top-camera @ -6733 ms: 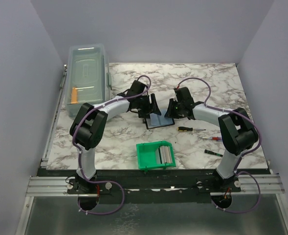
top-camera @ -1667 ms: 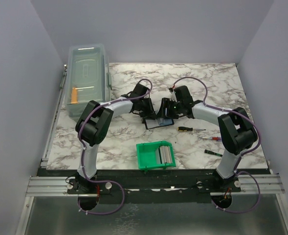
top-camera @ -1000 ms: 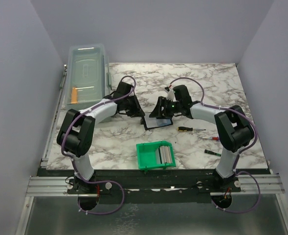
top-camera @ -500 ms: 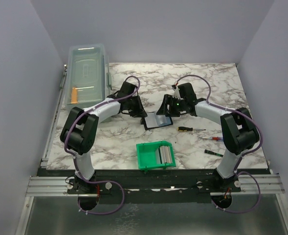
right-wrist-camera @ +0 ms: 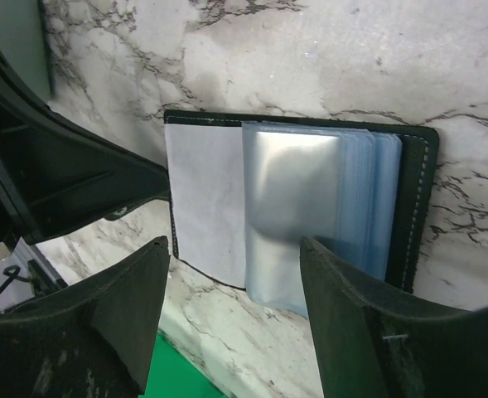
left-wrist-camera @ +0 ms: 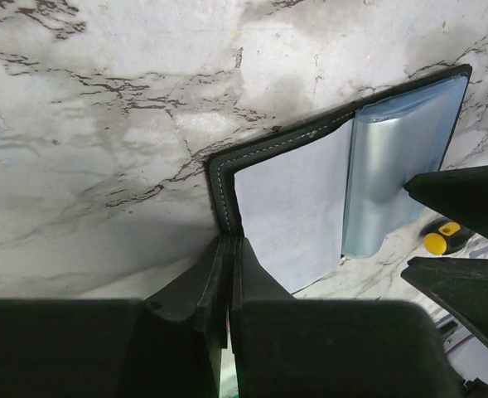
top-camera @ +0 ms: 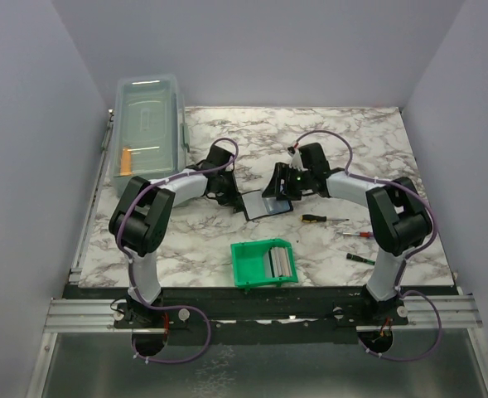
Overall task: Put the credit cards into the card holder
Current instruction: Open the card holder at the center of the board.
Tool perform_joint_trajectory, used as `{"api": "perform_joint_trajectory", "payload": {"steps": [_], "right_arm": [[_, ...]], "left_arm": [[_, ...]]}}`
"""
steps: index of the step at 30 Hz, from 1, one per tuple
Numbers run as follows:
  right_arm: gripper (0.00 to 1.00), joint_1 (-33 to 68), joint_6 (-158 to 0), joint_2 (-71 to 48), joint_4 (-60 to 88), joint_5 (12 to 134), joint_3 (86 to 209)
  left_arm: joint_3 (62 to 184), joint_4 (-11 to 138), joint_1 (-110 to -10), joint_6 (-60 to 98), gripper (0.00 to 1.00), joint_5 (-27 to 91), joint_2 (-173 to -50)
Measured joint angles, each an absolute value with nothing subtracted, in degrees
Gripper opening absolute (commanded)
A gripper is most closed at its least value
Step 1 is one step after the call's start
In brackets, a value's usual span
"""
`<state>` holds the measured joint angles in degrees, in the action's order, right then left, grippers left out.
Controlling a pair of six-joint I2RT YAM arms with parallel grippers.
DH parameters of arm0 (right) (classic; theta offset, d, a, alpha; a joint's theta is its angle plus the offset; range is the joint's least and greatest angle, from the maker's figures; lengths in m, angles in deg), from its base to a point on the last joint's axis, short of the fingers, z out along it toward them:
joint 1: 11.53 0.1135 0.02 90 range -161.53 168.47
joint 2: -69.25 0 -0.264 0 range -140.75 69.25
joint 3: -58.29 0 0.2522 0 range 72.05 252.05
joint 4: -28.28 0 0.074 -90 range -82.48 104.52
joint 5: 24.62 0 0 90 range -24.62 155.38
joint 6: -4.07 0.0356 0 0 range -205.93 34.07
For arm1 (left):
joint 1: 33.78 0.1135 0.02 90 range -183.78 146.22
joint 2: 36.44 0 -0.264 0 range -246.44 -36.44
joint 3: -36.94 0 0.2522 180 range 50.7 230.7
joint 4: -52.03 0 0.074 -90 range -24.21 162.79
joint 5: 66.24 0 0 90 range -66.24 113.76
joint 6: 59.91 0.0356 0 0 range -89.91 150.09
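Black leather and a pale blue-grey lining: the card holder [top-camera: 268, 206] lies spread open, flat on the marble table [top-camera: 351, 141], out in the middle between the two arms. The left gripper [left-wrist-camera: 229, 242] is down at the left edge of it, fingers pressed tight together with only a hairline slit between them, tips right on the stitched black border. Whether a bit of leather is nipped in there, I cannot tell from the wrist view.

Over on the other side, the right gripper [right-wrist-camera: 235, 242] hangs above the card holder with its fingers spread wide and nothing clamped between them. From its own camera the open pages show in the gap. In the left wrist view one of those fingertips [left-wrist-camera: 452, 189] sits right at the outer edge of the clear plastic sleeves [right-wrist-camera: 310, 199], which fan across the right half of the card holder. The left half shows a plain white page [right-wrist-camera: 204, 195].

And the credit cards [top-camera: 281, 262]? They sit in the green bin [top-camera: 248, 265] near the front edge of the table, well apart from the card holder and both grippers. Three screwdrivers [top-camera: 320, 219] lie on the marble to the right, and a clear lidded box [top-camera: 148, 124] stands at the far left.
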<state>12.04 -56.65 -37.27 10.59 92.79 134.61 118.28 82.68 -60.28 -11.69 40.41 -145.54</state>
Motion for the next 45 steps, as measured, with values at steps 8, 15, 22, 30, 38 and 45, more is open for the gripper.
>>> {"api": "perform_joint_trajectory", "payload": {"steps": [8, 15, 22, 30, 38, 45], "right_arm": [[0.68, 13.22, -52.81, -39.74, 16.71, 101.47, 134.50], [0.72, 15.04, -52.89, -37.57, 13.67, 99.57, 134.85], [0.72, 11.52, -55.78, -33.29, 7.10, 91.07, 135.12], [0.69, 11.15, -56.87, -33.29, 6.70, 90.72, 133.80], [0.71, 11.25, -57.02, -33.51, 6.94, 90.59, 133.15], [0.71, 11.28, -56.96, -34.93, 7.97, 90.78, 132.71]], "left_arm": [[118.28, 82.61, -60.63, -11.91, 0.03, 39.27, -145.54], [118.28, 82.59, -60.65, -11.91, 0.03, 39.12, -145.54], [118.28, 82.59, -60.65, -11.91, 0.02, 39.12, -145.54], [118.28, 82.59, -60.65, -11.91, 0.02, 39.12, -145.54], [118.28, 82.59, -60.65, -11.91, 0.02, 39.12, -145.54], [118.28, 82.59, -60.65, -11.91, 0.02, 39.14, -145.54]]}}
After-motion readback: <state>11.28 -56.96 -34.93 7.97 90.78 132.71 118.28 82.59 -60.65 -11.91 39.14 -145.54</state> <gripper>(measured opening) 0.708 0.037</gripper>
